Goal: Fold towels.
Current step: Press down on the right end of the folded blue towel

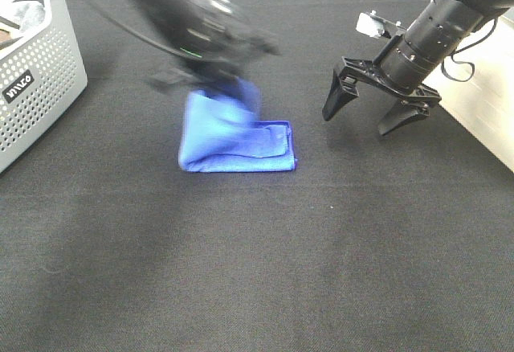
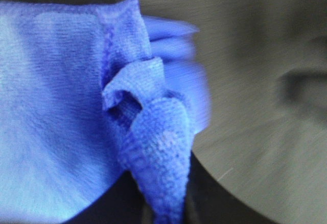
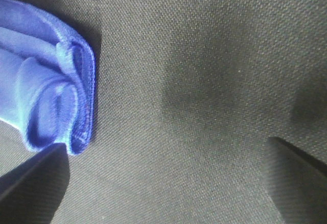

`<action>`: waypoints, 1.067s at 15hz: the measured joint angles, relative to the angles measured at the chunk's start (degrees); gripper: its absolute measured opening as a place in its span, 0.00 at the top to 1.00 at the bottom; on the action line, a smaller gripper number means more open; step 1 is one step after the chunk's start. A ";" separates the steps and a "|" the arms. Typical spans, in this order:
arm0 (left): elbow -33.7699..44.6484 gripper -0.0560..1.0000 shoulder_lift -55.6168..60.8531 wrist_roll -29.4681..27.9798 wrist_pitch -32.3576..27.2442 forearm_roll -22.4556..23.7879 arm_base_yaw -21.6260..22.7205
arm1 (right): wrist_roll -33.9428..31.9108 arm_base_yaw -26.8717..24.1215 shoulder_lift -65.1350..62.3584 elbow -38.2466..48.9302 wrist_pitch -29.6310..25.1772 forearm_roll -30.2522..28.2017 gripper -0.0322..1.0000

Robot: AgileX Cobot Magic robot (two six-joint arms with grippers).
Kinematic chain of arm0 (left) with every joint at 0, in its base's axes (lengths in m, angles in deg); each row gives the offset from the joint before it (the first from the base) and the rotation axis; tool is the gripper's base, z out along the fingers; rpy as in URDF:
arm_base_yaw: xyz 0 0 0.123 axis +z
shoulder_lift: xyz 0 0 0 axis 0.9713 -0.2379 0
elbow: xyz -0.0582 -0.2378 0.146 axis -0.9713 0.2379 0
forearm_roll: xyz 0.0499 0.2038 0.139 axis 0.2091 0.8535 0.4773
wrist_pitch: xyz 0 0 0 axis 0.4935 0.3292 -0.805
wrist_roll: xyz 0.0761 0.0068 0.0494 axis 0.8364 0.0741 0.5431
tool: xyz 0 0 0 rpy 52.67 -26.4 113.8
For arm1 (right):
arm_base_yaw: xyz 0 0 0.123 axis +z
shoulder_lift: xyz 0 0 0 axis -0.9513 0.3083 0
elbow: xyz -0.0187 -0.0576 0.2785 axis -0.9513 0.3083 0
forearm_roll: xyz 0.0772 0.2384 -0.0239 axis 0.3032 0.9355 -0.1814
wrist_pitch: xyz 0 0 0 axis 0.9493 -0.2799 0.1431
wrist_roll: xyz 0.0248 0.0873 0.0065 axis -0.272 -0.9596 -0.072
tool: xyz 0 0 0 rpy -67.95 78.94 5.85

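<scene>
A blue towel [image 1: 233, 135] lies partly folded on the dark cloth-covered table [image 1: 265, 264], left of middle. My left gripper [image 1: 215, 85], blurred with motion, is at the towel's far edge and shut on a pinched corner of it, which is lifted. The left wrist view shows that bunched corner [image 2: 158, 147] close up between the fingers. My right gripper [image 1: 371, 116] is open and empty, hovering above the table to the right of the towel. The right wrist view shows the towel's folded edge [image 3: 56, 101] beside one of its fingers [image 3: 30, 183].
A grey perforated basket [image 1: 36, 71] with some cloth in it stands at the far left. A pale surface [image 1: 490, 103] borders the table at the right edge.
</scene>
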 joint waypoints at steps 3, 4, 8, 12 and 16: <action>-4.30 0.49 -2.81 -2.01 1.43 -1.78 -1.60 | 0.00 0.00 0.00 0.00 -0.92 0.06 0.04; -4.53 0.35 -2.81 -2.06 2.18 -2.46 -1.78 | 0.00 0.00 0.00 0.00 -0.92 0.06 0.04; -5.21 0.21 -1.83 -0.23 1.26 -0.40 -0.86 | 0.00 0.00 0.00 0.00 -3.38 1.15 0.04; -5.21 0.21 0.92 3.21 -1.15 5.67 3.27 | 2.06 0.00 0.00 0.00 -4.87 6.88 0.04; -5.27 0.21 2.58 3.61 -4.35 8.37 10.66 | 16.33 0.06 0.00 0.00 -10.89 33.23 0.04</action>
